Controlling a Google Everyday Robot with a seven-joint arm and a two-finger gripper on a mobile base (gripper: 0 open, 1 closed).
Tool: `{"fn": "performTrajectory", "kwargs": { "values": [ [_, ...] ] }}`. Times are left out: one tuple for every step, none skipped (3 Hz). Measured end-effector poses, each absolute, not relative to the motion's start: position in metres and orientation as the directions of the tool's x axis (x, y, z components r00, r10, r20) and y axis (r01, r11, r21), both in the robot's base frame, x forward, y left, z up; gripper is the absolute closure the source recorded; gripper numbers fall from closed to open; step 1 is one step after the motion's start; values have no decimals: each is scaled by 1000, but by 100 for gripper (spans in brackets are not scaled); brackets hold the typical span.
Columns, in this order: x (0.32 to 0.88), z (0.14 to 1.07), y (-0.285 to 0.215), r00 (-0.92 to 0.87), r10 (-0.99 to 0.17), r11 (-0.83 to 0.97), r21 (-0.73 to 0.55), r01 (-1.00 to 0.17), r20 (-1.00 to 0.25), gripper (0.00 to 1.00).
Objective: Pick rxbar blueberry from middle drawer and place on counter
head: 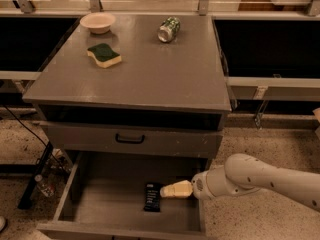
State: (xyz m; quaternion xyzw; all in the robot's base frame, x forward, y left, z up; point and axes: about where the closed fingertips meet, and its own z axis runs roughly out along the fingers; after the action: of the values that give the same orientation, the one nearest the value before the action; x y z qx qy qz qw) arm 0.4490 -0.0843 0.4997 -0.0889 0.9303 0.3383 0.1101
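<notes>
One rxbar blueberry (152, 197) lies flat on the floor of the open middle drawer (100, 204), right of centre. The single gripper (165, 191) reaches in from the right, its tip at the bar's right edge – whether it is open or closed I cannot tell. On the counter (150, 69) – one bowl (98, 22), one sponge (104, 55), one can (169, 29)

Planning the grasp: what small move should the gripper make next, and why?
Probably ease the gripper down and across onto the rxbar blueberry: it hangs beside the bar, not yet over it, and the bar lies flat in the open middle drawer.
</notes>
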Motion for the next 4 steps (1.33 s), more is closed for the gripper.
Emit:
{"fn": "performTrajectory", "kwargs": {
  "values": [
    [450,496,-73,-955,-83,831,508,-225,-286,0],
    [449,491,-55,-957,-55,838,508,-199,-284,0],
    [450,490,-57,-959,-54,836,512,-196,-279,0],
    [450,490,-57,-959,-54,836,512,-196,-279,0]
  ]
}}
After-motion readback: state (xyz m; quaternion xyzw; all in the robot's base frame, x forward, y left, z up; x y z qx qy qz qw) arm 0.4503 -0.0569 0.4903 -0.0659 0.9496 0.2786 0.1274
